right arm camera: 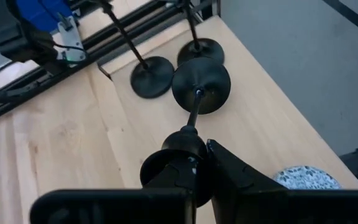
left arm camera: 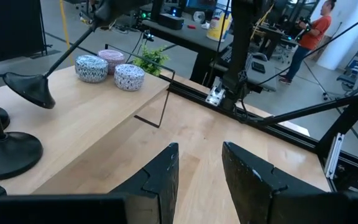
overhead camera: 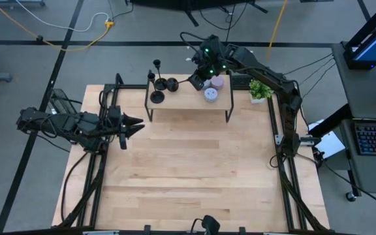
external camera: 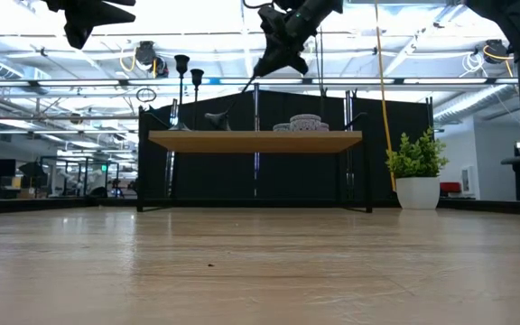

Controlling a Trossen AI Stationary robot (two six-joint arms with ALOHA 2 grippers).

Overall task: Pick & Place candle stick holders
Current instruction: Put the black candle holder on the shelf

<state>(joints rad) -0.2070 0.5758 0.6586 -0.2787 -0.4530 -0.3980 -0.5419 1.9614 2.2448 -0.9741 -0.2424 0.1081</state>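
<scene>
Three black candle stick holders are on the left part of a raised wooden shelf (overhead camera: pixel 188 104) at the table's far side. Two stand upright on their disc bases (overhead camera: pixel 156 96) (overhead camera: pixel 160 83); they also show in the right wrist view (right arm camera: pixel 152 77) (right arm camera: pixel 201 50). The third holder (overhead camera: pixel 175 83) is tilted. My right gripper (overhead camera: pixel 196 82) is shut on its top end. My left gripper (overhead camera: pixel 136 125) is open and empty, over the table to the left of the shelf and nearer than it; its fingers (left arm camera: pixel 166 174) show in the left wrist view. My right gripper pinches the tilted holder's cup top (right arm camera: pixel 185 140) between its two fingers. The fingers slant down from the table's right, roughly in line with the stem (right arm camera: pixel 193 109). The disc base (right arm camera: pixel 201 85) is tipped on edge at the shelf top (left arm camera: pixel 30 87); whether it touches, I cannot tell.
Three short round pucks (left arm camera: pixel 92 68) (left arm camera: pixel 112 57) (left arm camera: pixel 129 76) sit on the shelf's right part, under my right arm. A small potted plant (overhead camera: pixel 260 90) stands to the right of the shelf. Bare wooden table (overhead camera: pixel 194 170) lies in front of the shelf.
</scene>
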